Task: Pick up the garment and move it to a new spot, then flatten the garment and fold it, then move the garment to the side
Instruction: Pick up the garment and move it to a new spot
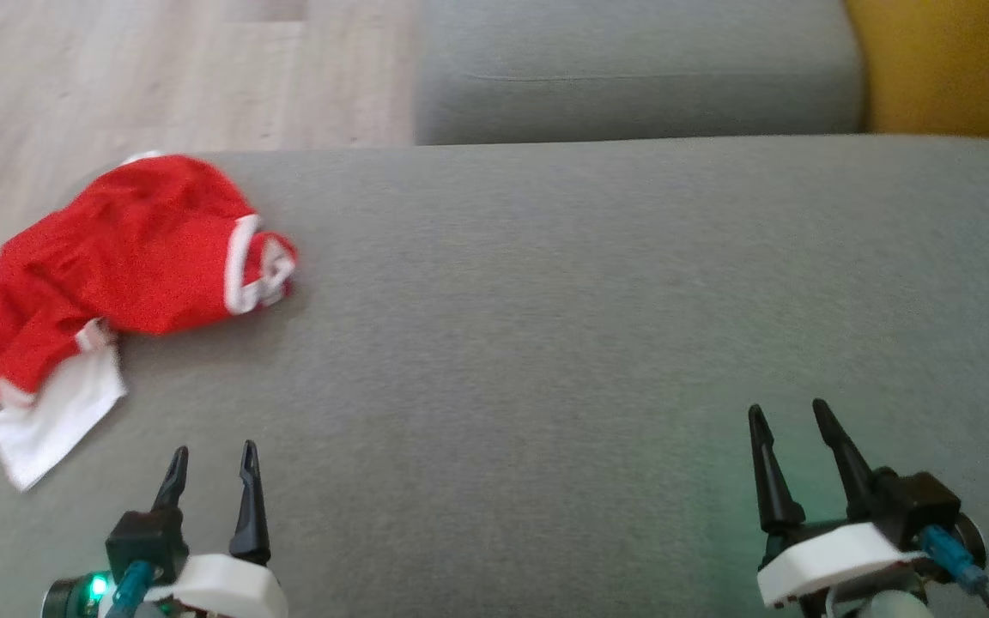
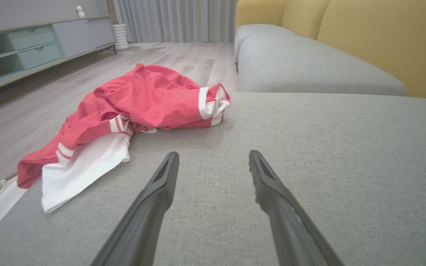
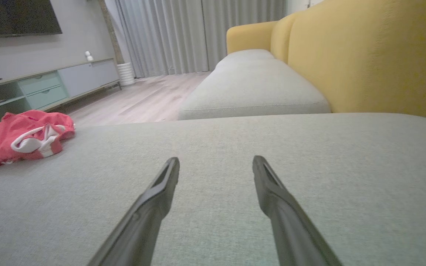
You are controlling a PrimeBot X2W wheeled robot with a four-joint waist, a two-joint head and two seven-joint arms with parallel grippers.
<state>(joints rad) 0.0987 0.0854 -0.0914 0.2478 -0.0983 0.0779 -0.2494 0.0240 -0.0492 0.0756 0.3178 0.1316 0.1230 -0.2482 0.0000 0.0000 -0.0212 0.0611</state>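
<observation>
Crumpled red garment (image 1: 117, 257) at left edge of sofa seat (image 1: 546, 343), long axis near-left to far-right. Left gripper (image 1: 215, 448) nearer - garment just ahead, leftward - jaws spread, empty. Right gripper (image 1: 786, 407) well apart, spread, empty.

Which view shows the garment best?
Left wrist view: the garment lies close and whole, folds and white panel clear. Head view has it blurred, clipped at the left edge; right wrist view catches part of it, far off.
</observation>
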